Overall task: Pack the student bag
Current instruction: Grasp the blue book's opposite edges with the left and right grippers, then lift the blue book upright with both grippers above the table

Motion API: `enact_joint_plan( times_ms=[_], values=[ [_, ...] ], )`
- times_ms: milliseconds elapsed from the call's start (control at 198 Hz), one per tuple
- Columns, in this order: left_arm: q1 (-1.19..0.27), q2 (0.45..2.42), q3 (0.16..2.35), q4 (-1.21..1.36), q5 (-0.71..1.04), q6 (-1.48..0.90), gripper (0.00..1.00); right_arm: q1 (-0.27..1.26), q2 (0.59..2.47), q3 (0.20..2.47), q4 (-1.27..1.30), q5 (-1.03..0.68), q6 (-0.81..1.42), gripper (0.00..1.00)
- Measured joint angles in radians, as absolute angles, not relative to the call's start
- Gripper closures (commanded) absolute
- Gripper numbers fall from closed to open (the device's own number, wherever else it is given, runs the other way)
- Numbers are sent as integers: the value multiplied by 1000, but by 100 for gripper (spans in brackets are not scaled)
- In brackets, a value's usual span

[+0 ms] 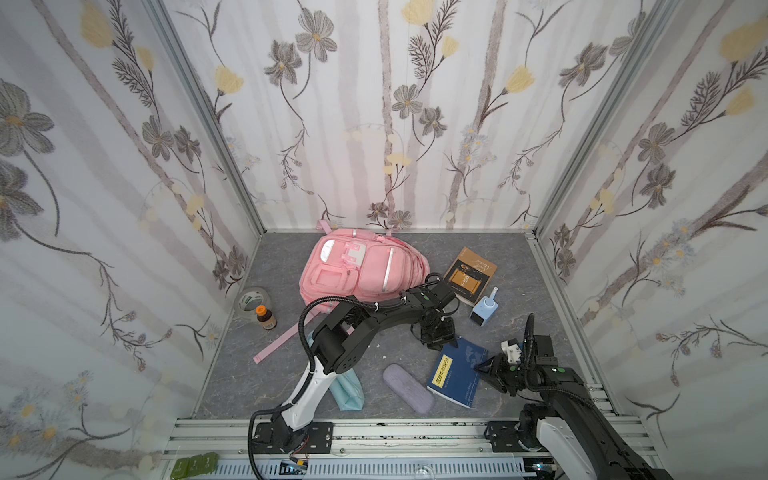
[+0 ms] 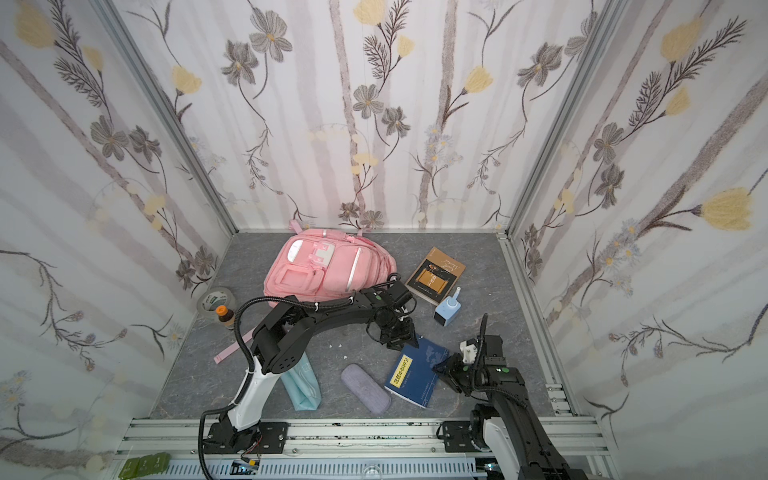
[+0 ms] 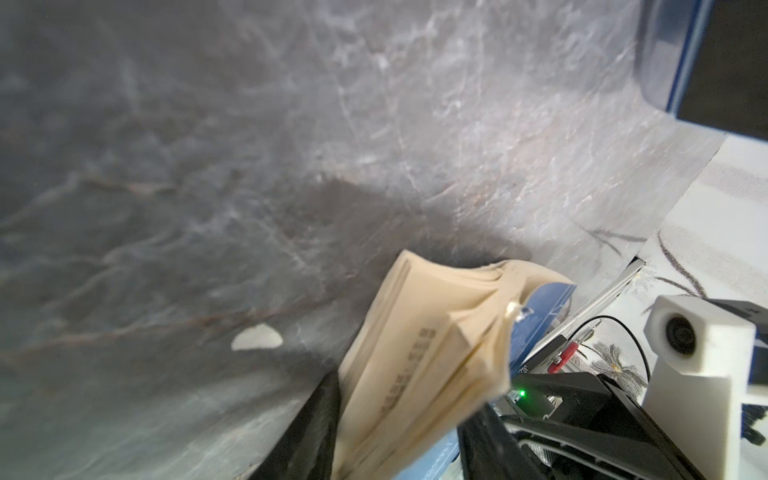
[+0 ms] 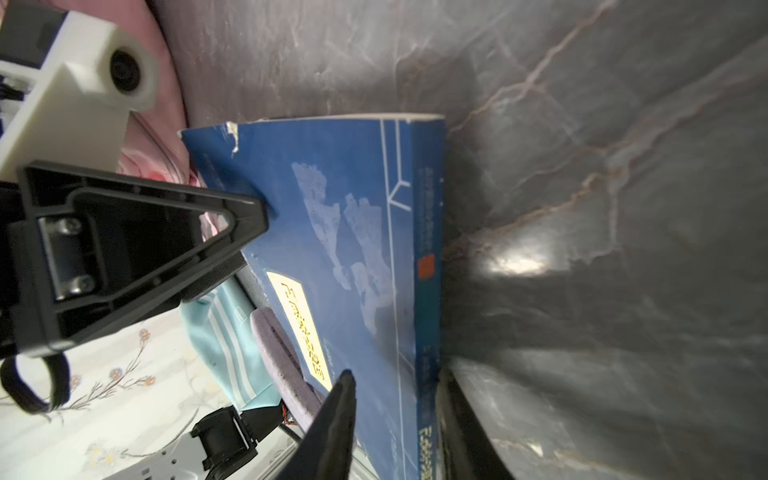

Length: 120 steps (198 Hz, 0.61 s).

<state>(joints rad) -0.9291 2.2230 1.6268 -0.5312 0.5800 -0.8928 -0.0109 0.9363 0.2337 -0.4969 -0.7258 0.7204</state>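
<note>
Clamping blue book [image 1: 453, 376] at upper corner with left gripper [image 1: 436, 343], at right edge with right gripper [image 1: 482, 368], both narrow; bare worktop [image 1: 390, 338] toward student bag [image 1: 357, 270], centre frame.

Pink dominates: a soft pink fabric backpack [image 1: 361, 266] carries white trim patches against a grey marble-patterned tabletop [image 1: 519, 270] veined in white and rust. The wallpaper [image 1: 395, 104] shows grey and pale yellow flowers on white, with mauve stripes. A dark blue softcover book [image 1: 455, 376] bears a yellow label and cream page edges; a brown-and-black book [image 1: 469, 272] has an orange panel. Also seen: a lilac fabric glasses case [image 1: 407, 388], a light-teal, white-striped fabric pouch [image 1: 351, 394] and a small brown bottle [image 1: 266, 319] capped in orange.
</note>
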Motion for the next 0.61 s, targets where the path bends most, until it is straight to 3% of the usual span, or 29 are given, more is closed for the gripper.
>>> enact_joint_plan(
  times_ms=[217, 283, 364, 607],
  values=[
    [-928, 2232, 1641, -531, 588, -893, 51, -8, 904, 195, -369, -813, 776, 80],
    [-928, 2236, 1650, -535, 591, -893, 51, -8, 881, 176, -332, -821, 802, 94],
    [-925, 2238, 1660, -540, 582, -891, 50, -9, 851, 164, -303, -820, 845, 100],
    [-896, 2170, 1759, -622, 495, -834, 35, -9, 786, 258, -317, -765, 892, 100]
  ],
)
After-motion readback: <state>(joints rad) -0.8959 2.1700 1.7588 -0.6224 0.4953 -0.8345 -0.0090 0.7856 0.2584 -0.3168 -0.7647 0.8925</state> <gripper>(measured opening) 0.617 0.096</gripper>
